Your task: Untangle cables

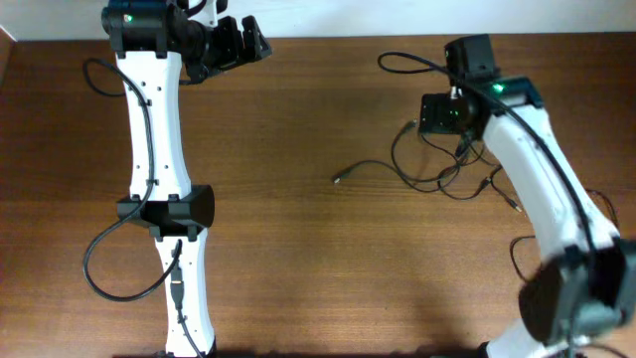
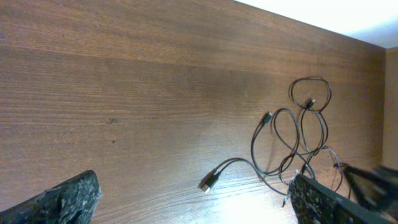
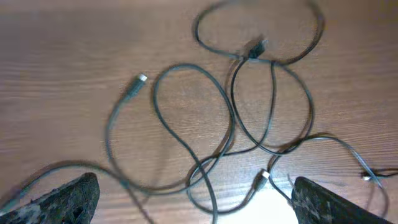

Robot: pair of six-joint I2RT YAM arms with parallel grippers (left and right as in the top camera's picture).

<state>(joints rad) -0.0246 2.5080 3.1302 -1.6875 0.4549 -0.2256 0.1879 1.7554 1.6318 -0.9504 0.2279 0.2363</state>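
The cables [image 1: 429, 171] are thin black wires in loose overlapping loops on the right half of the wooden table, with one plug end stretched left [image 1: 338, 179]. My right gripper [image 1: 444, 116] hangs over their far side, open and empty. In the right wrist view the loops [image 3: 249, 118] lie below and between its spread fingers [image 3: 199, 208], with small plugs [image 3: 138, 81] showing. My left gripper [image 1: 237, 42] is near the back edge of the table, open and empty. The left wrist view shows its fingers [image 2: 193, 208] apart, the cables [image 2: 298, 140] off to the right, and a USB plug [image 2: 207, 182].
The brown wooden table [image 1: 298, 249] ends at a white wall along the back. The left arm [image 1: 159, 149] stretches up the left side. The right arm [image 1: 537, 179] crosses the right side over some cable ends [image 1: 512, 204].
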